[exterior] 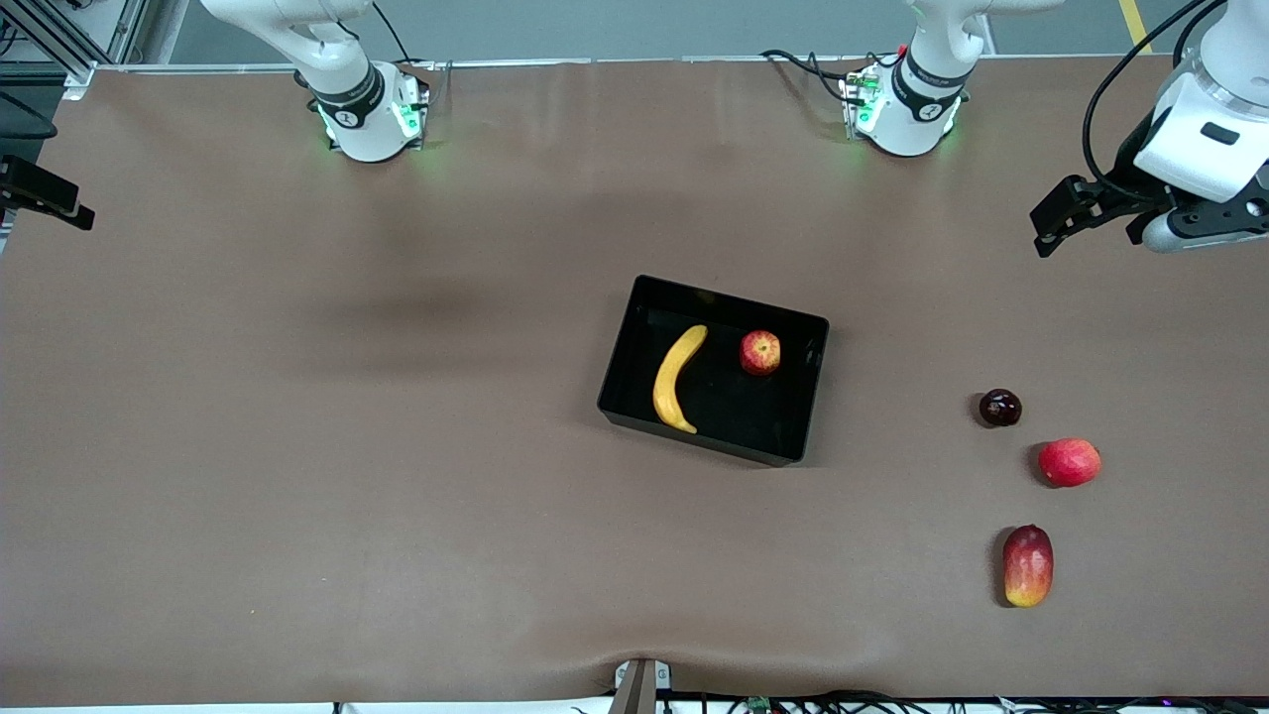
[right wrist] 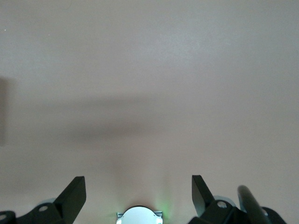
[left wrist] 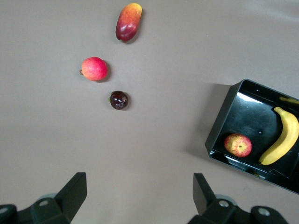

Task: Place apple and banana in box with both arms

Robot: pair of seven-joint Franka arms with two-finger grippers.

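A shallow black box (exterior: 805, 392) of glossy plastic, rectangular with upright walls, is set near the middle of a matte brown table (exterior: 297, 446). Inside it a smooth, curved yellow banana (exterior: 676, 379) is laid toward the right arm's end, and a small round red apple (exterior: 760, 352) with yellowish patches is seen toward the left arm's end, apart from the banana.

Toward the left arm's end from the box, well apart from it, three fruits are lined up on the table: a small dark glossy round fruit (exterior: 999, 408), a plain red-pink round fruit (exterior: 1069, 462) nearer the front camera, and an oblong red-yellow mango (exterior: 1027, 565) nearest.

The left gripper (left wrist: 140, 196) is held released and empty over the table's left-arm end; its black fingers (left wrist: 74, 189) are spread wide. The right gripper (right wrist: 138, 193) is likewise spread wide and empty, over bare table by its green-lit base (exterior: 372, 119).

The table covering is faintly rippled along its far edge.
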